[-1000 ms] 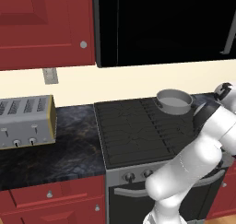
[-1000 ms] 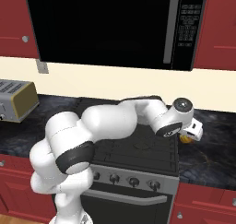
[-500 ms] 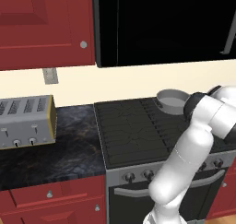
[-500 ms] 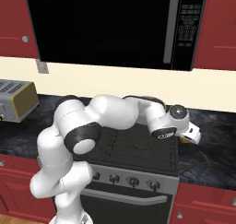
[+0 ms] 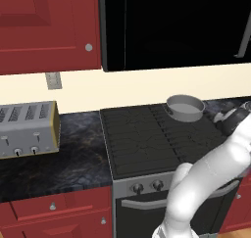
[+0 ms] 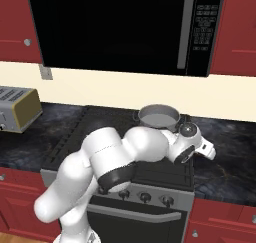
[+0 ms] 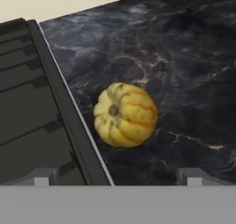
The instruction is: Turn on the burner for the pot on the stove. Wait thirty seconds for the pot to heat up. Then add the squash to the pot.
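Hovering with fingers (image 7: 41, 176) spread wide and pinching nothing, looking down at the squash (image 7: 125, 114) lying on the dark surface (image 7: 184, 57) just beside the stove (image 7: 32, 108), apart from the pot (image 6: 159, 118).

Glossy white rounded arm segments (image 6: 107, 154), dark joint bands, pale grey fingertips (image 7: 190, 176).

You won't find any text you can read here. The microwave (image 6: 115, 29) has a control panel (image 6: 206, 24) at its right end with rows of small pale marks and a tiny display at the top, but they are too small and blurred to make out. The stove (image 5: 152, 139) knobs and the toaster (image 5: 27, 129) carry no legible markings.
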